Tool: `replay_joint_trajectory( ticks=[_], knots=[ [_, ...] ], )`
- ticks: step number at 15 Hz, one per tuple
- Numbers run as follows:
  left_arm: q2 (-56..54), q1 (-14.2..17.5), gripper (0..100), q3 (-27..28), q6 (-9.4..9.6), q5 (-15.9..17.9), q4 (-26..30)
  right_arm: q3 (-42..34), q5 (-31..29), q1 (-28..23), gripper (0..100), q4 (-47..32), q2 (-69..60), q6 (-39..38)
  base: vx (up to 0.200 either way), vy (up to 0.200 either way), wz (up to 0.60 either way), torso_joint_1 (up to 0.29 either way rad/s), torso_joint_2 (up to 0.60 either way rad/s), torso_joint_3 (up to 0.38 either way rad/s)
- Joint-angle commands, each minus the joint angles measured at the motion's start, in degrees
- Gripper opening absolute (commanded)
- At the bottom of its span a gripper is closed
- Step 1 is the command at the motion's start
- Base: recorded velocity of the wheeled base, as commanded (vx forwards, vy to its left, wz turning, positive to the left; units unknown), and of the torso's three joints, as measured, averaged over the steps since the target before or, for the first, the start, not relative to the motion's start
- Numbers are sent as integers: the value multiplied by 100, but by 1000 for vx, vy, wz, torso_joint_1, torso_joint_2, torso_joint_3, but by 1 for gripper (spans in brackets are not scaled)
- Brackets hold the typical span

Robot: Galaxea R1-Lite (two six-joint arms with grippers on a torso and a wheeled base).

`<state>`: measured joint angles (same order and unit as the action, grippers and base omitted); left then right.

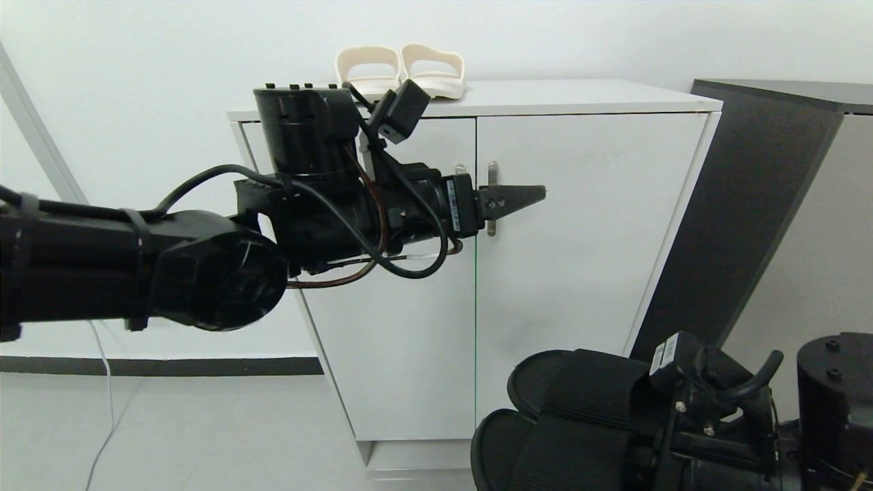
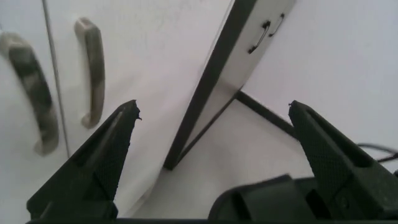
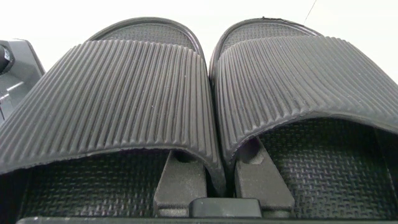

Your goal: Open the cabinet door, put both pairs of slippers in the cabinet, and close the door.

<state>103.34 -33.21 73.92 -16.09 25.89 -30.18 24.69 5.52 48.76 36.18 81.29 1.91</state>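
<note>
The white cabinet [image 1: 580, 273] stands with both doors shut. Its two metal handles [image 2: 93, 74] sit side by side at the middle seam. My left gripper [image 1: 535, 194] is held out level in front of the right door's handle [image 1: 492, 179], slightly past it. In the left wrist view the left gripper [image 2: 213, 109] is open and holds nothing. A cream pair of slippers [image 1: 402, 68] lies on the cabinet top. Low at the right, my right gripper [image 3: 219, 174] is shut on the black ribbed slippers [image 1: 566, 416], one finger [image 3: 180, 183] inside each shoe, pinching them together.
A dark grey cabinet [image 1: 750, 204] stands right beside the white one, its side panel [image 2: 211, 87] running to the floor. A white wall is behind both. Pale floor [image 1: 170, 429] with a thin cable lies at the left.
</note>
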Motion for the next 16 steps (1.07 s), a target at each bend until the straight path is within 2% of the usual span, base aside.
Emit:
replay_joint_trajectory(
  ticks=[1,6,9,11,16],
  knots=[
    [424,174,100,483,-122,127,215,1,-16,2,0,3,80,11,0,0,0,0,0,0],
    [749,209,100,825,-122,47,303,-8,-25,2,0,3,98,20,0,0,0,0,0,0],
    [802,218,100,1151,-113,-76,733,-8,-34,2,0,3,89,20,0,0,0,0,0,0],
    [863,245,100,1221,-87,-234,742,-8,-25,2,0,3,98,20,0,0,0,0,0,0],
    [1153,297,100,1520,-87,-348,751,1,-25,2,0,3,80,20,0,0,0,0,0,0]
  ],
)
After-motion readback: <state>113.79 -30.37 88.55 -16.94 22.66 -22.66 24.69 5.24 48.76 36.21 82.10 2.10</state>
